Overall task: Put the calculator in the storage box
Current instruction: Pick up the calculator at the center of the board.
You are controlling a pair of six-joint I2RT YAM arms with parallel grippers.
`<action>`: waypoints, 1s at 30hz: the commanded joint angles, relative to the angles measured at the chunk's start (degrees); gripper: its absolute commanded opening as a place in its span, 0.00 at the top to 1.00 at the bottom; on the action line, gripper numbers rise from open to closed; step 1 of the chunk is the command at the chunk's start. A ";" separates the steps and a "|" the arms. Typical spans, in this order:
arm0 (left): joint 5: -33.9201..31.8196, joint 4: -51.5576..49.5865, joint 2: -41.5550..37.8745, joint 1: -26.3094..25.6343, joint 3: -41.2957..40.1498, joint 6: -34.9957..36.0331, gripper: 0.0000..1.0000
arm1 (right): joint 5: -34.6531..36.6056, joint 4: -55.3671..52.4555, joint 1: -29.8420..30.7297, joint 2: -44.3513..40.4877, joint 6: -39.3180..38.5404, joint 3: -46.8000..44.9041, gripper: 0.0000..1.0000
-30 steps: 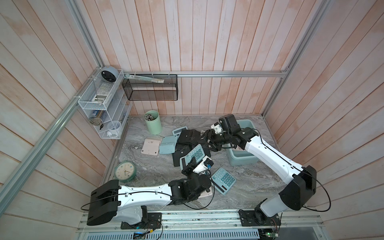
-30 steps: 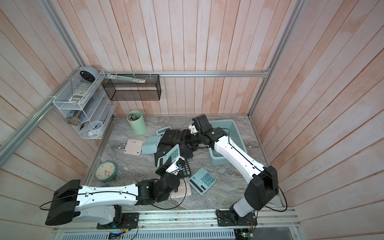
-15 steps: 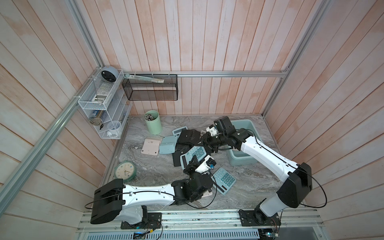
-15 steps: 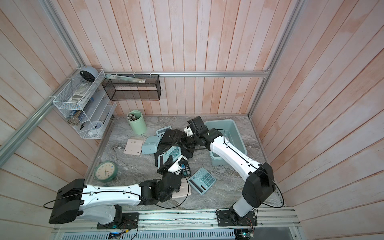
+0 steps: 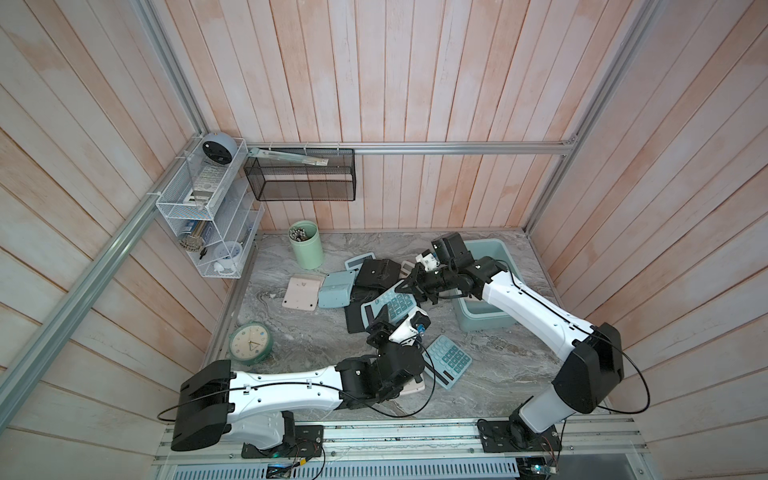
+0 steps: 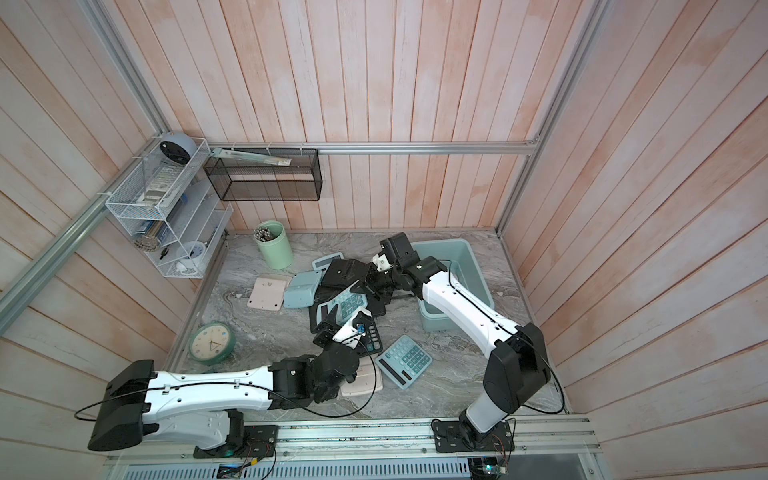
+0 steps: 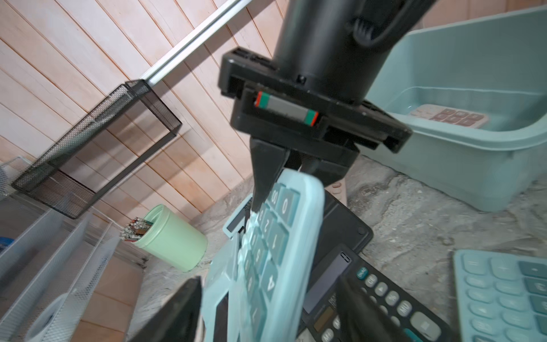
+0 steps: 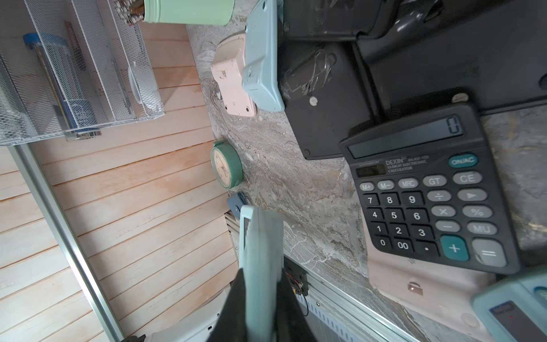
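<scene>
Right pincer: clamped on the short key end of the calculator, gripping only a narrow strip of it.
Left pincer: fingers apart on either side of the display end, with no grip visible.
Calculator: tilted in the air over a black calculator, near the box but not above it.
Box: a pink calculator lies inside, and there looks to be room beside it.
Slip risk: held by one thin end, the long body could pivot or drop on the swing.
Snag risk: pulling away while the display end sits between the left fingers could twist it loose.
Rim risk: a low carry could strike the box's near wall.
Drop risk: it would land among the loose calculators.
</scene>
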 commanded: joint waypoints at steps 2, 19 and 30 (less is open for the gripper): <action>9.04 -9.23 -5.98 1.09 2.29 -10.65 0.00 | 3.11 -2.96 -4.07 -5.05 -4.32 -0.31 1.00; 34.67 -21.80 -18.65 18.97 -1.09 -32.66 0.00 | 5.01 -15.02 -30.63 -26.30 -29.60 -3.51 1.00; 36.88 -23.60 -16.88 25.03 -2.67 -38.52 0.00 | 21.86 -22.90 -31.33 -24.01 -40.35 -0.55 1.00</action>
